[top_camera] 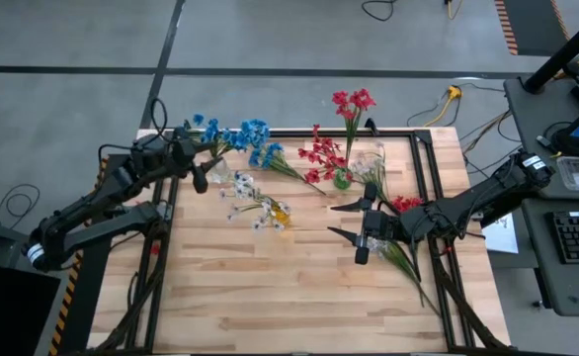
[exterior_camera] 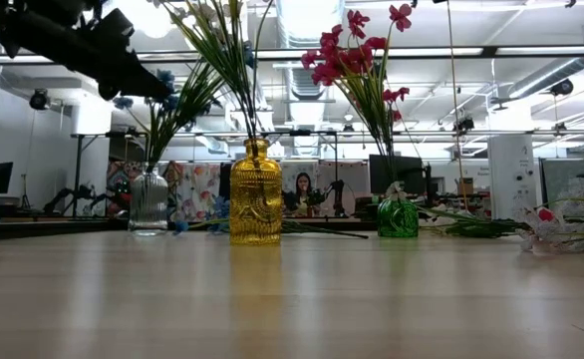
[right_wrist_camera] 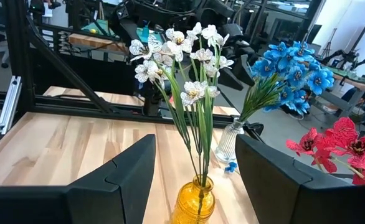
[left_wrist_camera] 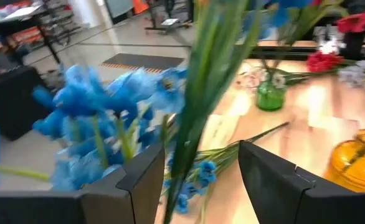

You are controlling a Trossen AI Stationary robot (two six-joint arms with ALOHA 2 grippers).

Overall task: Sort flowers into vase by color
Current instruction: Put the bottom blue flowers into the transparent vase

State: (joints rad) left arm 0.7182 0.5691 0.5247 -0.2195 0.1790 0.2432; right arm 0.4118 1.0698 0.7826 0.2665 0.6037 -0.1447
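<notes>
Three vases stand on the wooden table. A clear vase holds blue flowers, a yellow vase holds white flowers, and a green vase holds red flowers. My left gripper is open, raised beside the clear vase at the far left. In its wrist view the green stems of the blue flowers pass through the gap between its fingers. My right gripper hovers open at mid-table, pointing at the yellow vase. My left gripper has the green stems of the blue flowers running up between its open fingers. Whether either finger touches them I cannot tell.
More flowers lie flat on the table under and beside the right arm: a red sprig, white blossoms and green stems. They also show at the right in the low view. The table's near half is bare wood.
</notes>
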